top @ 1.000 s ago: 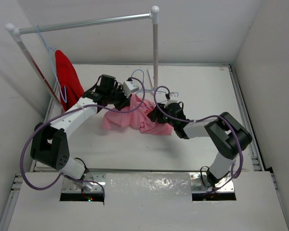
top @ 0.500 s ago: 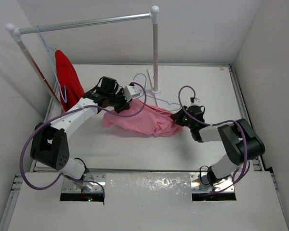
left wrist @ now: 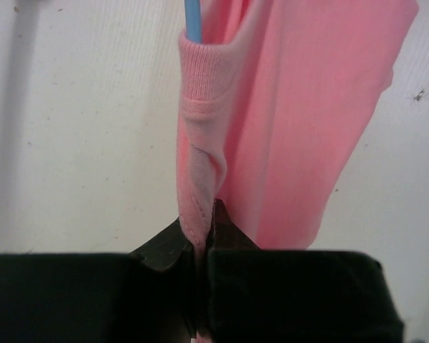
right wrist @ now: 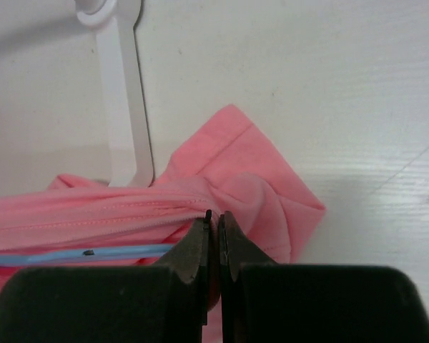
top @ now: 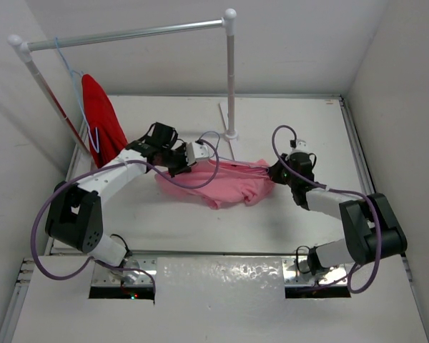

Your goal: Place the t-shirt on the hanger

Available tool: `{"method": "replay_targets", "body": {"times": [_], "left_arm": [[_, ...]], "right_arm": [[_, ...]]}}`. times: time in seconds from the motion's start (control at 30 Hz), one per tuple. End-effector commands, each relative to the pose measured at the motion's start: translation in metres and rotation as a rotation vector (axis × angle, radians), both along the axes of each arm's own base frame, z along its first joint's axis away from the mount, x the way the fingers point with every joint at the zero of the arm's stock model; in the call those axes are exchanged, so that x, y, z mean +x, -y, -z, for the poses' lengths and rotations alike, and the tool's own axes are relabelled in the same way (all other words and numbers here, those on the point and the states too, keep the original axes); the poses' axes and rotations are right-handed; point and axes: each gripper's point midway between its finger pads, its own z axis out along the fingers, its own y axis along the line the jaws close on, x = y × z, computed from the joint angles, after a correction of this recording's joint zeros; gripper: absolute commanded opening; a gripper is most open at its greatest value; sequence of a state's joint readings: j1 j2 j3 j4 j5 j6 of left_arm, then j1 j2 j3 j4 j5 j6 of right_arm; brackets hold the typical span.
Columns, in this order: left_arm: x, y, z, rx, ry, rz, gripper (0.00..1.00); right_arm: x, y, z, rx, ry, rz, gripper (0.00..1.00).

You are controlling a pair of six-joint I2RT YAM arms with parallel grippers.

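Observation:
The pink t-shirt [top: 225,186] lies stretched across the middle of the table between my two grippers. My left gripper [top: 193,158] is shut on a ribbed edge of the t-shirt [left wrist: 307,107], pinched between the jaws [left wrist: 204,221]. The hanger's light-blue wire [left wrist: 193,18] runs into the fabric just beyond that edge. My right gripper [top: 274,171] is shut on a bunched fold at the other end of the t-shirt [right wrist: 257,193], with the fingertips together [right wrist: 216,218]. A stretch of the hanger's wire [right wrist: 79,254] shows among the folds to the left of those jaws; its loop shows in the open by my left gripper.
A clothes rack stands at the back; its upright pole [top: 231,78] meets a white foot [right wrist: 121,71] right behind the t-shirt. A red garment [top: 101,114] hangs from the rack at the left. Walls close in on both sides. Purple cables loop above both arms.
My right gripper has shut on the t-shirt and pulled to the right. The crumpled t-shirt is now drawn out flat between both grippers. The left gripper has shifted slightly forward.

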State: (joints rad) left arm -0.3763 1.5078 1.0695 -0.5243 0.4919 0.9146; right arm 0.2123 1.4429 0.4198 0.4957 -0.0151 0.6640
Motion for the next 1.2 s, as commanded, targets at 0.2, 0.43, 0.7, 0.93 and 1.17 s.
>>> {"method": "replay_targets", "body": {"times": [0.2,0.43,0.7,0.93,1.17], "left_arm": [[0.016,-0.011,-0.012,0.128,0.13,-0.016,0.0],[0.021,0.023,-0.016,0.115,0.152,-0.016,0.0],[0.018,0.047,-0.035,-0.034,0.15,-0.016,0.0],[0.021,0.046,-0.032,-0.035,0.16,-0.032,0.0],[0.017,0.048,-0.038,-0.072,0.151,0.003,0.0]], "right_arm": [[0.022,0.04,-0.047,-0.628,0.084,0.099,0.0],[0.032,0.01,-0.064,-1.007,0.054,0.007,0.0],[0.029,-0.044,-0.036,-0.787,0.122,-0.225,0.0],[0.005,-0.095,-0.078,-0.578,0.376,-0.498,0.17],[-0.012,-0.056,-0.134,-0.69,0.495,-0.496,0.9]]}}
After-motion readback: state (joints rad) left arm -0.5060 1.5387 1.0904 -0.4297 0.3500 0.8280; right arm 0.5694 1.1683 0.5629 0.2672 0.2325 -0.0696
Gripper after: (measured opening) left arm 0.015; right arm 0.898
